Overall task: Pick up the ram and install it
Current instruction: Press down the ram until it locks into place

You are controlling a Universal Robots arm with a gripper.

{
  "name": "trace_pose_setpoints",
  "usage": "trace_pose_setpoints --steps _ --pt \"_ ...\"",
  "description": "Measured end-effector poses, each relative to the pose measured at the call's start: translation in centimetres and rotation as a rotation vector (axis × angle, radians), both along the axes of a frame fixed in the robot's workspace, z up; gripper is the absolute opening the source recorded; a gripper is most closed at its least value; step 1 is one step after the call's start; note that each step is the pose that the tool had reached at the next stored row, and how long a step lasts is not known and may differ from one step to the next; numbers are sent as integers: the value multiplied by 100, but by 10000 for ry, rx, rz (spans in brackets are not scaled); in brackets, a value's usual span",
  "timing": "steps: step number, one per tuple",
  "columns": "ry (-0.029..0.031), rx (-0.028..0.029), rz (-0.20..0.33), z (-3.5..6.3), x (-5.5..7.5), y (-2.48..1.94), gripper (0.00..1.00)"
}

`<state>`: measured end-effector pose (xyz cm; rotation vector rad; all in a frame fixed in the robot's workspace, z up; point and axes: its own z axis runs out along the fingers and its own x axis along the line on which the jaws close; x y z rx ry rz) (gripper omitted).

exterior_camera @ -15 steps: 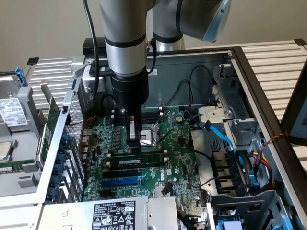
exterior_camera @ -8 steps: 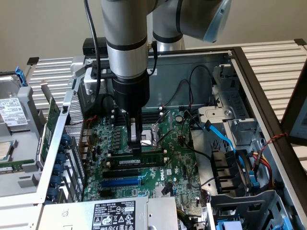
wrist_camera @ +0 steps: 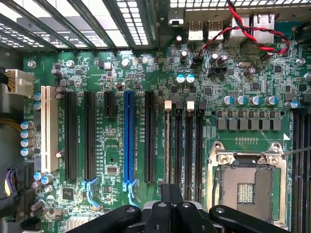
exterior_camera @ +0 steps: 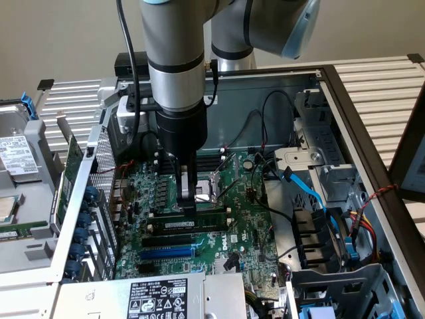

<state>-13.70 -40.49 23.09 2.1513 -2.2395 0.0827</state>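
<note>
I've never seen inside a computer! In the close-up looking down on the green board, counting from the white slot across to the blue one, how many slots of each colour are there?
White slot: 1
Black slots: 3 (two long, one short)
Blue slot: 1
Total: 5

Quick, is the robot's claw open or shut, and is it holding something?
Gripper: closed, its tips right at the top edge of the ram; whether it grips it cannot be told.
</note>
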Motion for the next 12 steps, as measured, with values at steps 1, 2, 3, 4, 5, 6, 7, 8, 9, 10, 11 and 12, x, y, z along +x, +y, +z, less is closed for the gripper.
trace_pose_setpoints --steps 1,2,3,4,5,6,7,8,9,10,11,12 --pt "-1 2 0 -2 0 0 10" --pt "-1 2 0 -4 0 0 10" --pt "-1 2 0 -6 0 0 10" --pt "-1 1 0 -7 0 0 10" --pt "-1 1 0 -8 0 0 10" --pt "-1 1 0 -10 0 0 10" --pt "-1 1 0 -10 0 0 10" --pt "-1 2 0 -11 0 0 10" --pt "0 3 1 -11 0 -3 10" --pt "-1 4 1 -12 1 -4 10" --pt "0 4 0 -11 1 -5 10" --pt "0 3 0 -11 0 -6 10"
